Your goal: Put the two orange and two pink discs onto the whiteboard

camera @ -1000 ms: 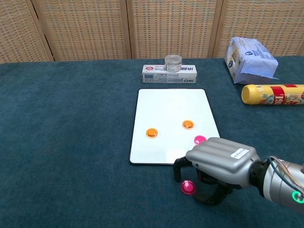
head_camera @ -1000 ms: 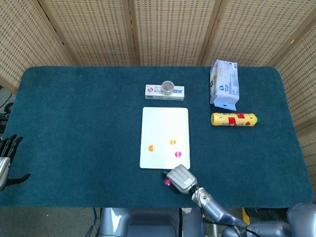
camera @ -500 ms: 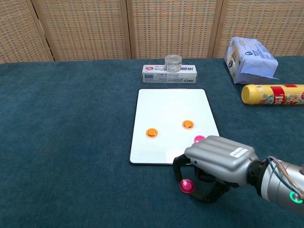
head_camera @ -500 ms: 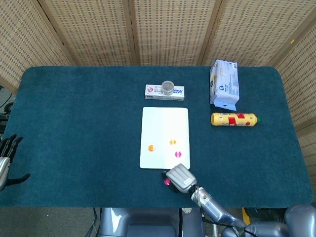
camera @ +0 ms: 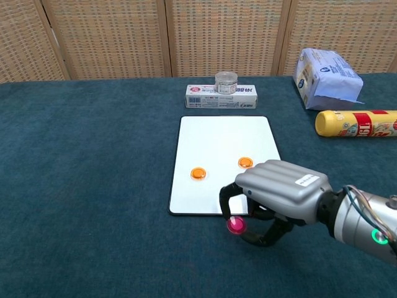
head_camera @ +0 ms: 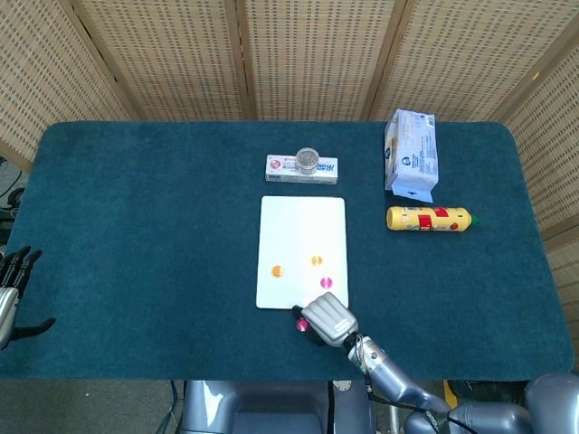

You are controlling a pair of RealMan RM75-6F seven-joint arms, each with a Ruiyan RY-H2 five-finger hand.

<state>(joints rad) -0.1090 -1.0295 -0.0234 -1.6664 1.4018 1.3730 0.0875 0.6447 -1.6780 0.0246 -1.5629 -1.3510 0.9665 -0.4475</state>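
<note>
A pink disc (camera: 236,225) is pinched in the curled fingers of the right hand (camera: 273,197) just off the near edge of the whiteboard (camera: 217,143), which lies directly ahead.

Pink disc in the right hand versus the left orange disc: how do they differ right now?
The pink disc is pinched in the right hand, just off the whiteboard's near edge; the left orange disc lies flat on the whiteboard, untouched. One is pink, the other orange. Both are small round discs of similar size.
</note>
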